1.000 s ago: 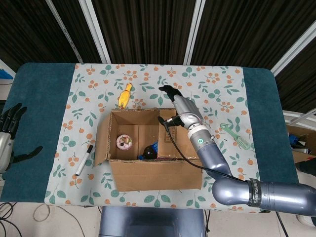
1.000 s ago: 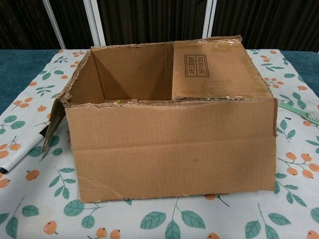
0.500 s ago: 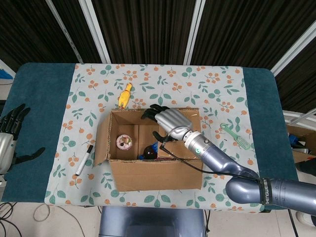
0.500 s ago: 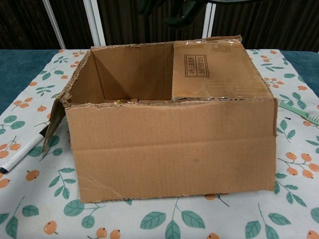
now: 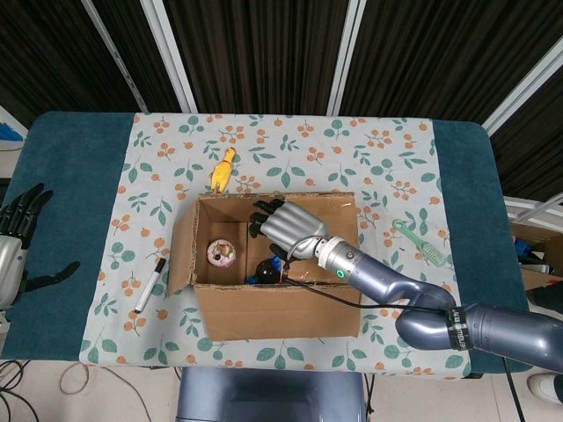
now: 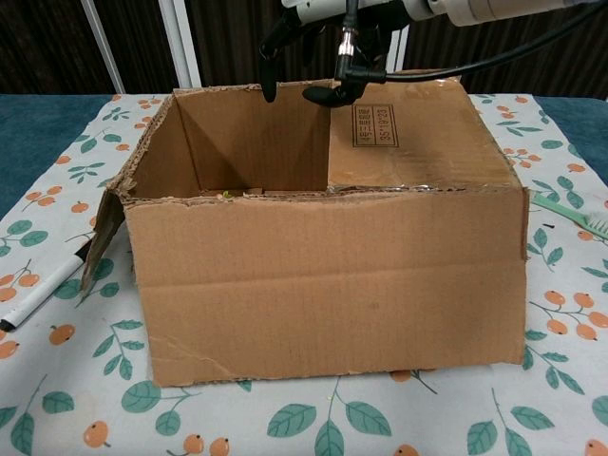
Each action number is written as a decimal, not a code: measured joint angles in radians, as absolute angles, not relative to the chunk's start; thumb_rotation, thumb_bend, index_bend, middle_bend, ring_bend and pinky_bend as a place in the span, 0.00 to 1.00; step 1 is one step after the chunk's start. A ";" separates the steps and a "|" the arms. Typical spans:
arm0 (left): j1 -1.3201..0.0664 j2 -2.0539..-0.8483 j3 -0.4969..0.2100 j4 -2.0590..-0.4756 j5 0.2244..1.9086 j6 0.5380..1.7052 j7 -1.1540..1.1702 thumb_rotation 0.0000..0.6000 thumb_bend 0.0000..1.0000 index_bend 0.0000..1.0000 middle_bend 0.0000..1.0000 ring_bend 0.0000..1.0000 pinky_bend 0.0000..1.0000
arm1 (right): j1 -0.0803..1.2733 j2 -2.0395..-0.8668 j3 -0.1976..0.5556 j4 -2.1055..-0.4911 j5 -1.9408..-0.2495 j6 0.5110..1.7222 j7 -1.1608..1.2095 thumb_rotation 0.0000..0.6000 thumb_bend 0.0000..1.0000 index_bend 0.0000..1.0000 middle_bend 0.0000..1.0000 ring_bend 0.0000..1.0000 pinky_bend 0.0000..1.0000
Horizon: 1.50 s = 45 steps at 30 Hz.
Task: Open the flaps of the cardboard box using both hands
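Observation:
The brown cardboard box (image 5: 273,309) stands mid-table with its top facing up. Its left flap (image 5: 181,253) hangs outward, and its right flap (image 6: 418,133) slopes inward over the right half. My right hand (image 5: 286,225) hovers over the box's opening with fingers spread toward the left, holding nothing. In the chest view the same right hand (image 6: 318,43) shows above the far rim, fingertips dipping just below the rim line. My left hand (image 5: 19,239) is far off at the table's left edge, fingers apart and empty.
Inside the box lie a pink round item (image 5: 221,253) and a dark bottle (image 5: 266,271). A yellow rubber chicken (image 5: 223,169) lies behind the box, a marker (image 5: 149,284) to its left, and a green brush (image 5: 422,242) to its right.
My right hand has swung from beyond the box's far rim to over the opening, moving left and toward me. The left hand has barely moved.

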State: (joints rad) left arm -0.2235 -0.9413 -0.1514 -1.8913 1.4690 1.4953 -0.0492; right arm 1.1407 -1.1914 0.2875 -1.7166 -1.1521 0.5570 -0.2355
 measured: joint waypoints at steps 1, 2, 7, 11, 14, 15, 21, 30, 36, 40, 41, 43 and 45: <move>-0.223 -0.940 -0.152 -1.892 1.468 1.495 -0.051 1.00 0.10 0.00 0.00 0.00 0.11 | 1.146 -1.196 0.281 -1.713 -1.158 0.557 -0.246 1.00 0.61 0.34 0.23 0.09 0.19; -0.223 -0.939 -0.152 -1.894 1.468 1.495 -0.054 1.00 0.10 0.00 0.00 0.00 0.11 | 1.153 -1.203 0.272 -1.708 -1.166 0.557 -0.259 1.00 0.61 0.34 0.23 0.09 0.19; -0.220 -0.934 -0.155 -1.899 1.472 1.497 -0.060 1.00 0.10 0.00 0.00 0.00 0.11 | 1.180 -1.234 0.235 -1.683 -1.184 0.555 -0.319 1.00 0.61 0.34 0.22 0.09 0.19; -0.219 -0.930 -0.155 -1.902 1.473 1.497 -0.067 1.00 0.10 0.00 0.00 0.00 0.11 | 1.198 -1.252 0.205 -1.667 -1.183 0.555 -0.362 1.00 0.61 0.35 0.22 0.09 0.19; -0.219 -0.930 -0.155 -1.904 1.475 1.494 -0.070 1.00 0.10 0.00 0.00 0.00 0.11 | 1.207 -1.260 0.185 -1.661 -1.182 0.558 -0.393 1.00 0.61 0.36 0.22 0.09 0.19; -0.219 -0.930 -0.154 -1.904 1.476 1.493 -0.070 1.00 0.10 0.00 0.00 0.00 0.11 | 1.209 -1.261 0.180 -1.659 -1.182 0.560 -0.403 1.00 0.61 0.37 0.22 0.09 0.19; -0.218 -0.928 -0.153 -1.911 1.481 1.491 -0.078 1.00 0.10 0.00 0.00 0.00 0.11 | 1.227 -1.262 0.147 -1.647 -1.195 0.572 -0.492 1.00 0.62 0.41 0.22 0.09 0.19; -0.216 -0.918 -0.150 -1.925 1.491 1.487 -0.099 1.00 0.10 0.00 0.00 0.00 0.11 | 1.256 -1.243 0.101 -1.657 -1.188 0.599 -0.662 1.00 0.62 0.44 0.22 0.09 0.19; -0.214 -0.915 -0.148 -1.930 1.501 1.490 -0.108 1.00 0.10 0.00 0.00 0.00 0.11 | 1.278 -1.217 0.083 -1.699 -1.149 0.631 -0.777 1.00 0.63 0.44 0.22 0.09 0.19; -0.211 -0.911 -0.146 -1.936 1.509 1.494 -0.115 1.00 0.10 0.00 0.00 0.00 0.11 | 1.296 -1.202 0.063 -1.718 -1.117 0.639 -0.855 1.00 0.63 0.49 0.26 0.09 0.19; -0.210 -0.910 -0.146 -1.938 1.510 1.495 -0.117 1.00 0.10 0.00 0.00 0.00 0.11 | 1.303 -1.198 0.055 -1.724 -1.101 0.641 -0.879 1.00 0.63 0.50 0.27 0.09 0.19; -0.210 -0.906 -0.146 -1.941 1.511 1.495 -0.123 1.00 0.10 0.00 0.00 0.00 0.11 | 1.313 -1.193 0.042 -1.733 -1.073 0.643 -0.915 1.00 0.63 0.51 0.27 0.09 0.19; -0.209 -0.904 -0.146 -1.944 1.512 1.493 -0.128 1.00 0.10 0.00 0.00 0.00 0.11 | 1.325 -1.188 0.024 -1.746 -1.043 0.647 -0.950 1.00 0.63 0.51 0.27 0.09 0.19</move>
State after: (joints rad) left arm -0.2094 -0.9038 -0.1456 -1.9445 1.5116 1.4932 -0.1285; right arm 1.3250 -1.1878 0.0242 -1.7457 -1.0432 0.6470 -0.9498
